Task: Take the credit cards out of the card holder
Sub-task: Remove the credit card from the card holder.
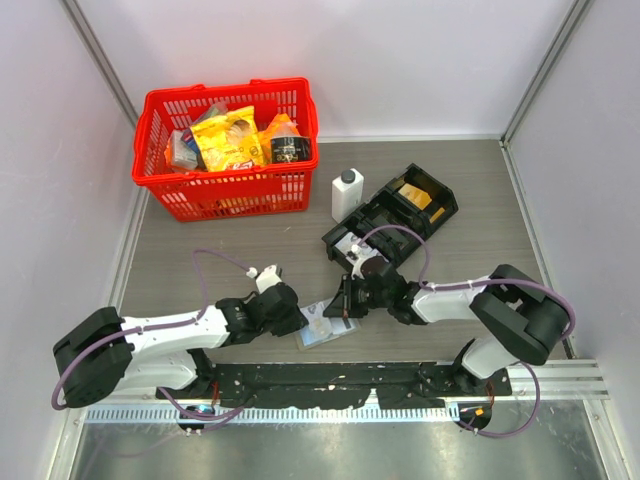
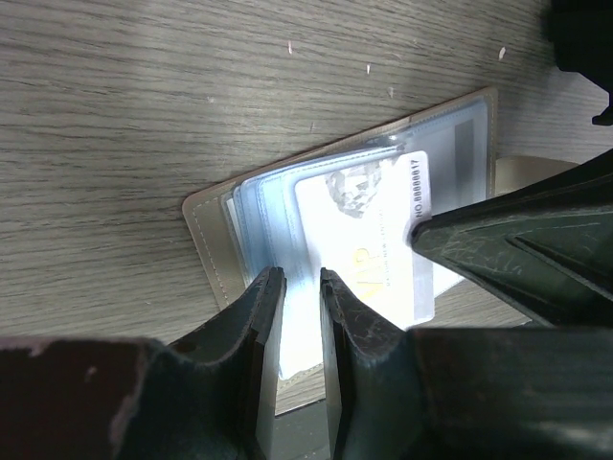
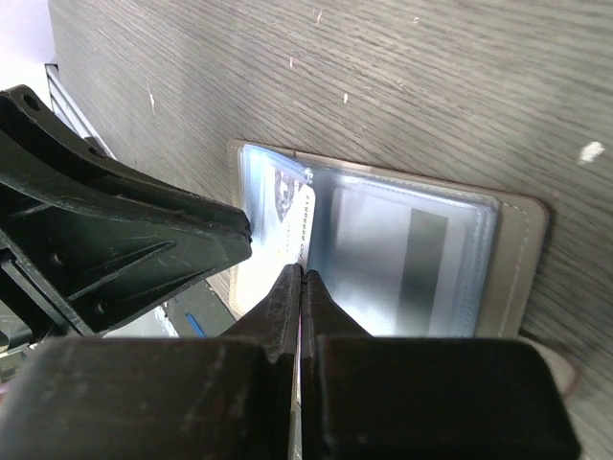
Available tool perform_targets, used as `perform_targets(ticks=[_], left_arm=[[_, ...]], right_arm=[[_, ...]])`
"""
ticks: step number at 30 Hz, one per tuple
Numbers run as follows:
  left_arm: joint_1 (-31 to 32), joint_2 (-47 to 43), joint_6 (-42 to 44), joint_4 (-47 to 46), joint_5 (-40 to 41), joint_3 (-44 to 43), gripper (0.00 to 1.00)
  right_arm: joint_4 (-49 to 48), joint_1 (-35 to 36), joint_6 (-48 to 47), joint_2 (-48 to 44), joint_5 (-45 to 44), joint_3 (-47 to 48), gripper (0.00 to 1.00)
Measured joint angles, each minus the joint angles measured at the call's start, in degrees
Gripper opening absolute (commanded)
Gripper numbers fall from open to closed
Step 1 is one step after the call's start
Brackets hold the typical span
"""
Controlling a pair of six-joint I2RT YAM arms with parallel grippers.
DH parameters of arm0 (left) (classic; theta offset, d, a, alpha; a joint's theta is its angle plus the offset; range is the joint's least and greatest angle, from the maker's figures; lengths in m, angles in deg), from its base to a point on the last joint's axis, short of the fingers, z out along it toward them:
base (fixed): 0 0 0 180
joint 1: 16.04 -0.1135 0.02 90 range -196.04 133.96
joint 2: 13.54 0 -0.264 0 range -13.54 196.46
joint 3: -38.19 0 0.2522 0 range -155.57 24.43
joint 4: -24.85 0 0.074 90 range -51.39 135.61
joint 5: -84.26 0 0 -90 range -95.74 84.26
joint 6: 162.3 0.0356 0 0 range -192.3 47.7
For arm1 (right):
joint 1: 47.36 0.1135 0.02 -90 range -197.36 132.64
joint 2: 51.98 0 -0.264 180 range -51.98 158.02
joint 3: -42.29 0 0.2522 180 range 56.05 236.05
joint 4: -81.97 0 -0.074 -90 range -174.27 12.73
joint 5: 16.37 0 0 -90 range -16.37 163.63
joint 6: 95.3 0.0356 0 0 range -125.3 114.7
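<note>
The card holder (image 1: 325, 326) lies open on the table between my grippers, its tan edge (image 2: 206, 222) and clear blue sleeves showing; the right wrist view shows it too (image 3: 522, 259). A white card (image 2: 364, 240) with gold "VIP" lettering sticks partly out of a sleeve. My right gripper (image 3: 302, 273) is shut on this card's edge (image 3: 305, 216); from above it sits at the holder's right side (image 1: 343, 305). My left gripper (image 2: 299, 283) is narrowly open, hovering over the holder's left half (image 1: 300, 320). A second card with a dark stripe (image 3: 421, 259) stays in the right sleeve.
A red basket (image 1: 225, 92) of groceries stands at the back left. A white bottle (image 1: 347, 192) and a black compartmented tray (image 1: 400, 215) stand behind the right gripper. A black rail (image 1: 320, 385) runs along the near edge.
</note>
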Motion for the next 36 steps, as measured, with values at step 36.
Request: perform_targets(ticks=[36], left_arm=[[-0.17,8.13,3.13,-4.15,-5.49,-4.81,0.24]], right_arm=[[4.72,-1.77,-1.46,-2.03,-1.22,-0.09,0.05]])
